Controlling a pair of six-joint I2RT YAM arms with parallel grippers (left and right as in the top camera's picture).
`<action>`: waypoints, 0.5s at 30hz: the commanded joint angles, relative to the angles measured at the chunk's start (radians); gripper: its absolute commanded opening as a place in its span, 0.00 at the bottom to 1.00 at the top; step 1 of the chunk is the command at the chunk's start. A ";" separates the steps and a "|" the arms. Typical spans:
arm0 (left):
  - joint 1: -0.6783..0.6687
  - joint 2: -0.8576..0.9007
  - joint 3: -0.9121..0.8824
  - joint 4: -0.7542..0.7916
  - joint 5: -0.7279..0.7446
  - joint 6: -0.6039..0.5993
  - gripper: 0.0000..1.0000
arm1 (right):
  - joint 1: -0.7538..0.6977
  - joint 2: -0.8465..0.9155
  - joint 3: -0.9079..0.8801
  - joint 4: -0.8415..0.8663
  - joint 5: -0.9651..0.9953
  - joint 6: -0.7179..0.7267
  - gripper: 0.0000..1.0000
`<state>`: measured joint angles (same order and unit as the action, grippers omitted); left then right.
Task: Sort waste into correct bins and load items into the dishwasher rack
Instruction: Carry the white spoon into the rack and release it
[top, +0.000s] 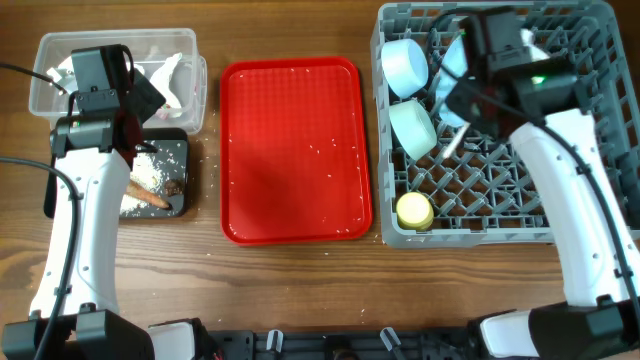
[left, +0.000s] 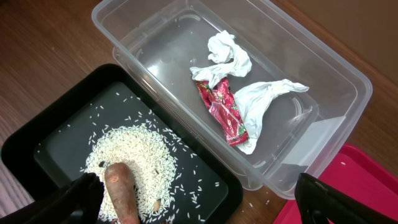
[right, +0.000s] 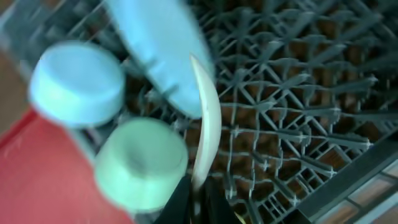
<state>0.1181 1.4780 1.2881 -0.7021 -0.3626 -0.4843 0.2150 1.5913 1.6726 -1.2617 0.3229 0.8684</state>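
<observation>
Right pincer (right: 198, 191) pinches white spoon (right: 206, 124): slim, curved, blurred, above grey rack (right: 298, 127).

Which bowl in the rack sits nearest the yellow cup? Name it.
The mint-green bowl; the pale blue bowl sits beyond it, farther from the yellow cup.

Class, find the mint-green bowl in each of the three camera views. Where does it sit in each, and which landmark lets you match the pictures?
Overhead: the mint-green bowl is at the left side of the grey rack, just below the pale blue bowl.
Left wrist: not in it.
Right wrist: lower left, below and right of the pale blue bowl.
Shared landmark: the red tray, which shows in all three views.
</observation>
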 joint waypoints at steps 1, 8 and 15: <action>0.003 -0.006 0.012 0.002 -0.016 -0.011 1.00 | -0.071 -0.010 -0.089 0.020 0.055 0.140 0.04; 0.003 -0.006 0.012 0.002 -0.016 -0.011 1.00 | -0.166 -0.010 -0.317 0.100 0.053 0.440 0.04; 0.003 -0.006 0.012 0.002 -0.016 -0.011 1.00 | -0.166 -0.010 -0.475 0.259 0.016 0.449 0.04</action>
<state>0.1181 1.4780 1.2881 -0.7021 -0.3626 -0.4843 0.0486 1.5913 1.2236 -1.0149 0.3412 1.2804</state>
